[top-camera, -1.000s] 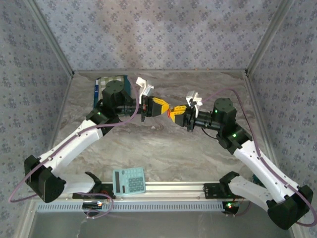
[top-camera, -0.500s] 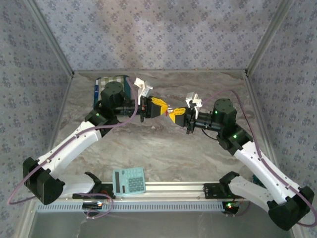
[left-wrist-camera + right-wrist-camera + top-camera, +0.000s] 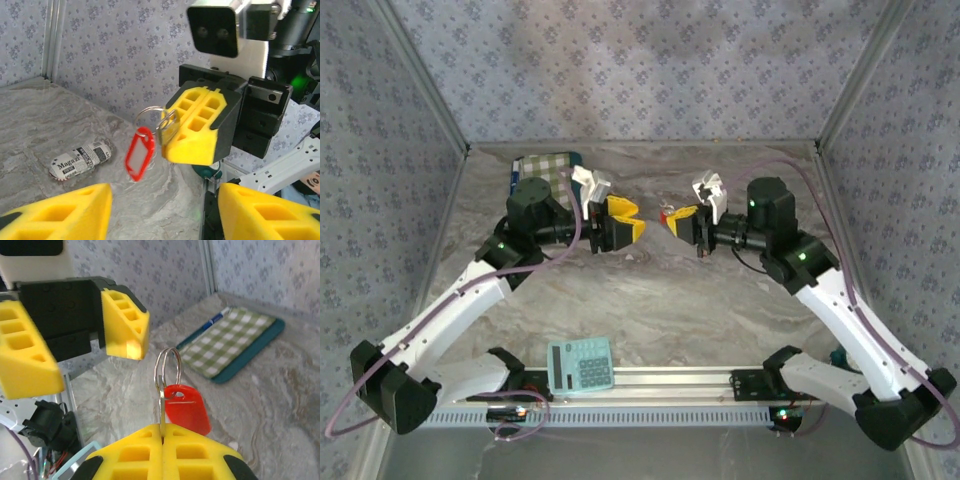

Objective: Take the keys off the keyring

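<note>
Pinching the keyring (image 3: 159,382) by its thin edge, right claw (image 3: 162,434) may drop it; left claw (image 3: 162,202) stands spread.

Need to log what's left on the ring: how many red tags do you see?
1. The red tag hangs from the metal ring that the shut right gripper holds up; more may hide inside its jaws.
</note>
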Controlling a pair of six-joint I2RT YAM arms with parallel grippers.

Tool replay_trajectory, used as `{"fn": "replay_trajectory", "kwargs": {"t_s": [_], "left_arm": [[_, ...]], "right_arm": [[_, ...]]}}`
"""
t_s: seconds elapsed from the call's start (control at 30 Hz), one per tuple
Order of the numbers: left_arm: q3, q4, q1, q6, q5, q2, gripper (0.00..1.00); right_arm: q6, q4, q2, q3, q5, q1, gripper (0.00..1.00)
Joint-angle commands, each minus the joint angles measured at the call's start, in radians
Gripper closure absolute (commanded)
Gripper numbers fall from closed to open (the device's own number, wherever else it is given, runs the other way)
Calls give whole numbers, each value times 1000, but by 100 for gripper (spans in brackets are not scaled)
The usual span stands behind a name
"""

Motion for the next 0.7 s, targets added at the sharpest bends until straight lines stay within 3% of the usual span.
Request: {"fn": "replay_trajectory", "kwargs": {"t_s": [0.0,0.1,0.23,0.33,0.57,0.67], "left_arm": [[-34,12,1,12,-16,-8,33],[-48,33,-14,18,10,6,25],[-18,-15,-53,50,-12,49,27],[-15,-37,-70,75,-92,63,34],[-79,59,-139,114,-387,12,33],[-83,79,-149,122,-440,1,36]], "right_arm": [[14,-134,33,46,-45,-4,100],[40,-105,29,46,-121,-6,100],[45,-84,33,87,-132,-9,100],[57,-75,36,93,-137,-8,100],[62,-75,30,90,-145,-5,100],[65,-61,21,77,-146,-5,100]]}}
